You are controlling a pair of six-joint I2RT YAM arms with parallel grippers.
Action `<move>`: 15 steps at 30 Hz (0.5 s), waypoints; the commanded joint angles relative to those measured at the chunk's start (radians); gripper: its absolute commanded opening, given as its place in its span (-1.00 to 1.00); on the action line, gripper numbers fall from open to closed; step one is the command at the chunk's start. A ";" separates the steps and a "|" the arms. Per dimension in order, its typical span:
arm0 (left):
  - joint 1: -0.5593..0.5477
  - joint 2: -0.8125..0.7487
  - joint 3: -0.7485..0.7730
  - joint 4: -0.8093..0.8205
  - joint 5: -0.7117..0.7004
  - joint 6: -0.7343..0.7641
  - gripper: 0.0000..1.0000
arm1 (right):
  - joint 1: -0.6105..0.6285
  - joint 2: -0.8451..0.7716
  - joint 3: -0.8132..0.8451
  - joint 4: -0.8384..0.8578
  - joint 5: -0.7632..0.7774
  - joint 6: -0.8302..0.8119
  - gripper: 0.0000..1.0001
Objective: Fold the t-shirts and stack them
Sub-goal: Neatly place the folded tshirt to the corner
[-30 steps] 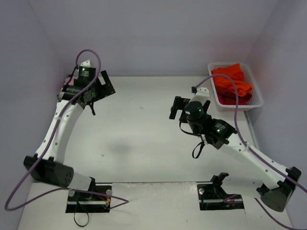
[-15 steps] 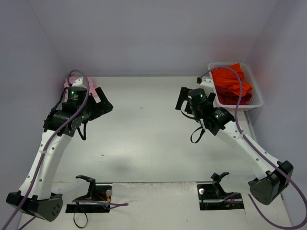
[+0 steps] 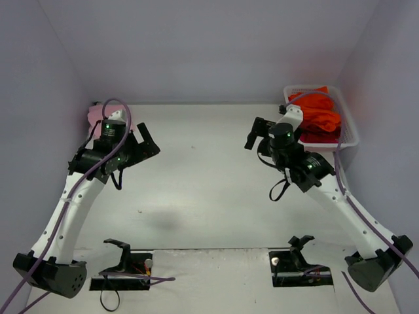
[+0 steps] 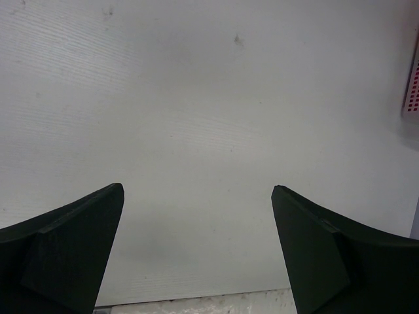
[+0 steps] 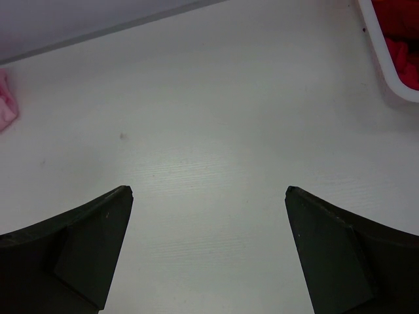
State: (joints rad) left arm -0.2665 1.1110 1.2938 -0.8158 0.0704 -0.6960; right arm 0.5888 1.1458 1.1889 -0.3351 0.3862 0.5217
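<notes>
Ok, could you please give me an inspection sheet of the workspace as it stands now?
Surface: white table, bare in the middle, with a few faint marks.
Job's things: orange-red t-shirts heaped unfolded in the white mesh basket at the far right; pink t-shirt at the far left corner, partly hidden behind the left arm.
Clutter: nothing seen.
Grippers: left gripper open and empty, over bare table; right gripper open and empty, beside the basket.
Cables: a purple cable loops above the left wrist; the right arm's cable arcs across the basket.
Surroundings: plain pale walls on three sides.
</notes>
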 commanded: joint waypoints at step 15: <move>0.000 0.004 -0.047 0.121 -0.021 -0.031 0.85 | -0.004 -0.064 0.026 0.004 0.080 -0.084 1.00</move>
State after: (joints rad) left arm -0.2665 1.1175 1.2194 -0.7570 0.0681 -0.7147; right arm 0.5888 1.0687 1.1805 -0.3588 0.4267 0.4744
